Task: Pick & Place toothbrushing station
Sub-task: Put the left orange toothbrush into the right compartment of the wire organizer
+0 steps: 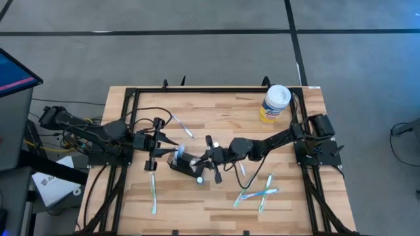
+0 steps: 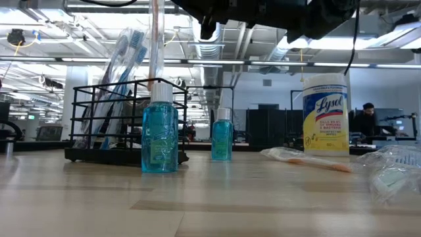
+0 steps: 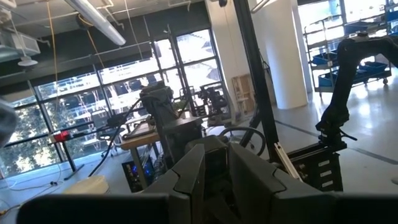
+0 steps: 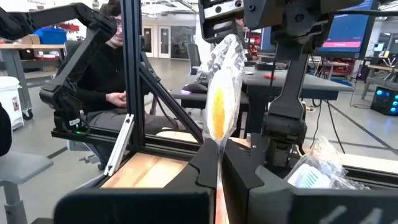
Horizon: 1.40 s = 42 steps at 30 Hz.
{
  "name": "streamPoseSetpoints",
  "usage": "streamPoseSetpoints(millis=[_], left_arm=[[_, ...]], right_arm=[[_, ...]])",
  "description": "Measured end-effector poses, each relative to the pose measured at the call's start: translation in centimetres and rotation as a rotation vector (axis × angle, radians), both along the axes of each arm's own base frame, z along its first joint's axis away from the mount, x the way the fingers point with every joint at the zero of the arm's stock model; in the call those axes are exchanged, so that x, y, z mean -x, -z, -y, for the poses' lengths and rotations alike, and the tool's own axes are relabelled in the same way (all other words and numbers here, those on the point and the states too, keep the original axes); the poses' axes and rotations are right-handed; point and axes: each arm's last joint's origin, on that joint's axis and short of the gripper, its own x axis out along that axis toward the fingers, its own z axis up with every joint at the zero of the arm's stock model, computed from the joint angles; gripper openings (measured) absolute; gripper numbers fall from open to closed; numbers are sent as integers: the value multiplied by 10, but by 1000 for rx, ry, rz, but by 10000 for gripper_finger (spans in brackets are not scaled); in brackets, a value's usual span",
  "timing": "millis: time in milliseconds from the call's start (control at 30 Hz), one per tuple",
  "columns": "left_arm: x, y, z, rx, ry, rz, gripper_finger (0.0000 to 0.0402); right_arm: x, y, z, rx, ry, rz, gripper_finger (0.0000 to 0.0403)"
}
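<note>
Grey floor surrounds the wooden bench (image 1: 197,196), which sits inside a black frame.

Near the bench's middle, the right pincer (image 1: 211,160) is closed on a wrapped toothbrush (image 4: 219,106). In the right wrist view the clear wrapper with its orange patch stands up from between the two dark fingers (image 4: 208,163), pinched partway up.

Just beside that pincer, on the side toward the other arm, lies the toothbrushing station (image 1: 182,160), a black wire holder. In the low view it stands upright on the bench with blue toothbrushes (image 2: 125,49) leaning in it and a blue bottle (image 2: 160,128) in front.

The left pincer (image 1: 155,145) is close on the station's far side; it is slightly open, and its wrist view looks out at the room.

More wrapped toothbrushes (image 1: 257,193) lie crossed on the bench beyond the right pincer, toward the front edge. A yellow wipes canister (image 1: 275,103) stands well apart, near the right arm's base.

A seated person (image 4: 109,74) shows past the bench in the right wrist view.
</note>
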Motion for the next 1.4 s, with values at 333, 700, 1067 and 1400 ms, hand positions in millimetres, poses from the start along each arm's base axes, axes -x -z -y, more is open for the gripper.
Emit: streamPoseSetpoints(millis=[333,700,1067,1400], left_arm=[[0,0,0,-1,0,-3,68],[0,0,0,-1,0,-2,68],[0,0,0,-1,0,-3,68],[0,0,0,-1,0,-3,68]], right_arm=[[0,1,3,1,8,-11,0],[1,17,3,-2,10,-11,0],[-8,49,8,-13,24,-43,0],[-9,52,8,-6,24,-50,0]])
